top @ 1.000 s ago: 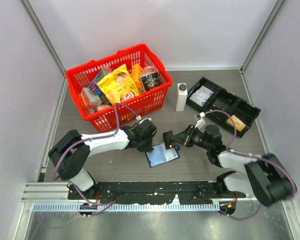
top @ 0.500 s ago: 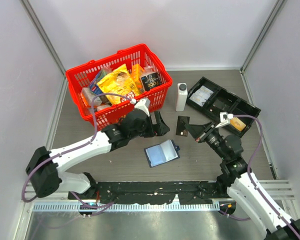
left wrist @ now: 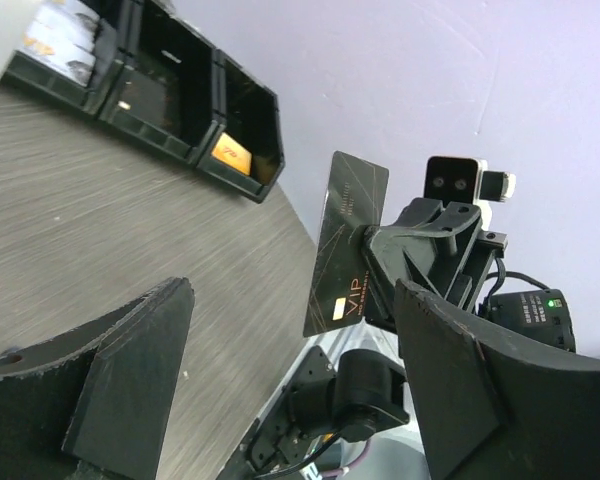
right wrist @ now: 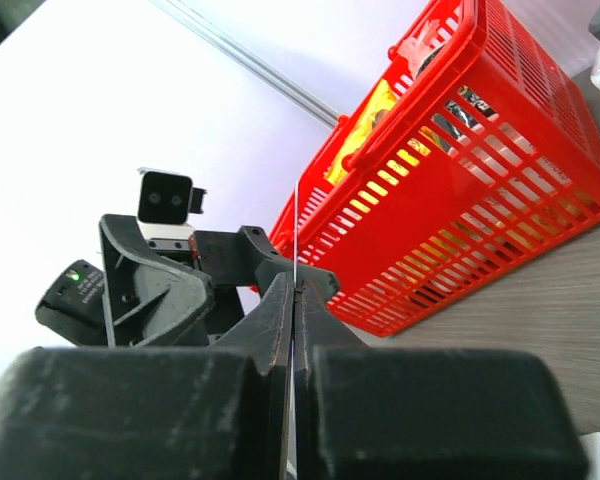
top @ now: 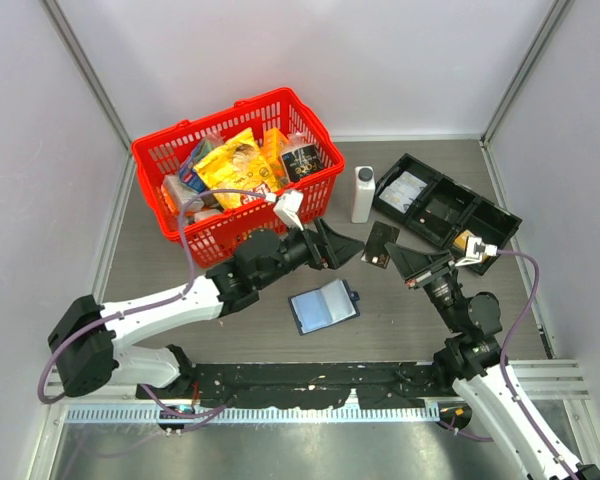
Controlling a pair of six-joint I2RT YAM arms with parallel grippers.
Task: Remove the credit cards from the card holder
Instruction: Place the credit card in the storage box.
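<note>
While the right gripper (top: 395, 256) pinches a black plastic card (top: 380, 243) aloft, the left gripper (top: 340, 247) gapes wide, empty | likely bound for far-right black tray (top: 442, 213) | navy folding card holder (top: 324, 306) open.

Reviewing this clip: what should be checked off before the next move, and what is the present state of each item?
1. Dark card secure in right gripper: ok, jaws shut on its edge, card held off the table.
2. Left gripper clear of the card: ok, open and apart from it.
3. Card holder free: ok, lies open on the table, neither gripper touching it.
4. Sleeves emptied: cannot tell, too small to see.
5. Drop spot in black tray: probably ok, an orange card lies in one compartment with room beside it.
</note>
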